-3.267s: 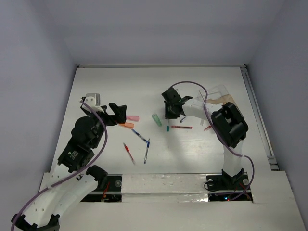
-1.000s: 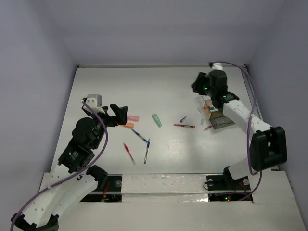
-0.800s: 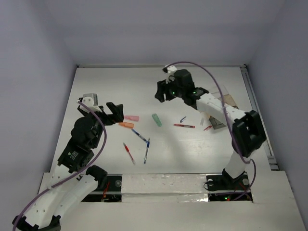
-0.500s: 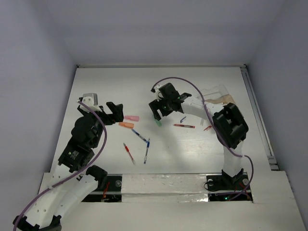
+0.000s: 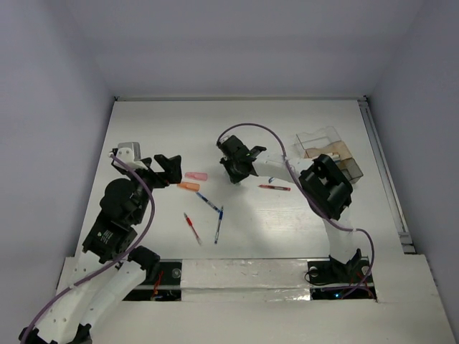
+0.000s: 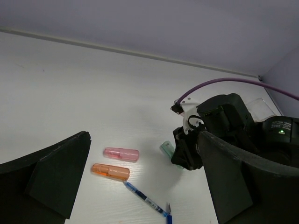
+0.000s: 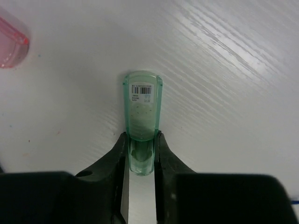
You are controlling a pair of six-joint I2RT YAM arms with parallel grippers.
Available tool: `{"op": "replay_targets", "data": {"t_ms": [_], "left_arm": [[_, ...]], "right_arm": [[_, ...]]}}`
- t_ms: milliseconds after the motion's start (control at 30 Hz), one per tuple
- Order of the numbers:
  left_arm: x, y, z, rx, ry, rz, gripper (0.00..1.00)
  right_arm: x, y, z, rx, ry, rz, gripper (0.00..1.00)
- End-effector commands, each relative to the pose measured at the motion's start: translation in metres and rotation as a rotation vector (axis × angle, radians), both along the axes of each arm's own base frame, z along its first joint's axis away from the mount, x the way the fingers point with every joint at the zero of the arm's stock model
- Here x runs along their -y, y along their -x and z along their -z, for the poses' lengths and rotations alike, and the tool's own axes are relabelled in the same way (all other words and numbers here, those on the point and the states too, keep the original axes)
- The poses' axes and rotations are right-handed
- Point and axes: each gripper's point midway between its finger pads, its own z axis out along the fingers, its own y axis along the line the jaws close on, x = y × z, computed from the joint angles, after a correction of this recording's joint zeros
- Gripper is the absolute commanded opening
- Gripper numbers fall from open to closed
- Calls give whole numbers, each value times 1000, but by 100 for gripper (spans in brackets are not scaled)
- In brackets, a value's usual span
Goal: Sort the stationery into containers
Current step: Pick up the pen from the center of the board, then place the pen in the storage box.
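Right end effector [image 7: 140, 141] around green piece [image 7: 141, 106]

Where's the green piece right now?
The green piece is pinched in the right gripper, plain in the right wrist view. From above, that is near the middle of the table, just right of the pink eraser.

Top external camera is looking down from above and behind the arm bases, covering the whole table [image 5: 287, 122] from afar. Left wrist camera is facing low across the table toward the right arm [image 6: 229, 121]. Right wrist camera is pointing straight down, very close. Both wrist views are sharing the pale green piece [image 7: 142, 112] and, apparently, the pink eraser [image 6: 121, 154].
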Motion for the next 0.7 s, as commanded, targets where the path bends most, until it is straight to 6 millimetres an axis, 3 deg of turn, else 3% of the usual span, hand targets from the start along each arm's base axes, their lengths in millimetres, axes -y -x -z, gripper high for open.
{"op": "replay_targets", "data": {"t_ms": [0, 33, 100, 133, 167, 200, 233, 267, 300, 333, 367, 400, 433, 467, 500, 567, 667], "left_arm": [[2, 4, -16, 62, 35, 24, 99], [4, 7, -18, 70, 40, 38, 99], [7, 10, -21, 81, 46, 58, 99], [10, 13, -22, 87, 49, 76, 99], [14, 15, -23, 90, 50, 96, 99], [16, 16, -22, 89, 48, 111, 99], [20, 19, -25, 94, 51, 131, 99], [22, 21, -25, 97, 53, 142, 99], [25, 24, -27, 103, 56, 159, 99], [25, 28, -31, 118, 65, 171, 99], [27, 30, -32, 123, 69, 180, 99], [29, 33, -34, 129, 73, 196, 99], [30, 36, -36, 135, 78, 205, 99], [31, 37, -36, 138, 79, 212, 99], [32, 39, -37, 140, 81, 218, 99], [34, 41, -37, 142, 84, 231, 99], [39, 44, -38, 143, 86, 255, 99]], "right_arm": [[12, -20, -8, 100, 40, 203, 9], [22, -31, -21, 150, 35, 268, 6], [37, -53, -74, 246, -113, 410, 6], [54, -49, -76, 254, -138, 460, 6], [67, -51, -91, 283, -189, 512, 6], [80, -54, -138, 358, -329, 602, 5], [119, -51, -130, 374, -310, 705, 6], [137, -47, -138, 396, -334, 765, 5], [162, -39, -168, 462, -410, 860, 5], [188, -35, -172, 492, -416, 940, 5], [210, -17, -154, 484, -372, 997, 6], [228, -10, -157, 505, -402, 1077, 6], [250, 3, -173, 549, -447, 1147, 6], [274, 9, -172, 563, -451, 1218, 6], [289, 21, -157, 550, -441, 1269, 6], [320, 34, -163, 596, -474, 1359, 6], [338, 44, -153, 590, -459, 1417, 7]]}}
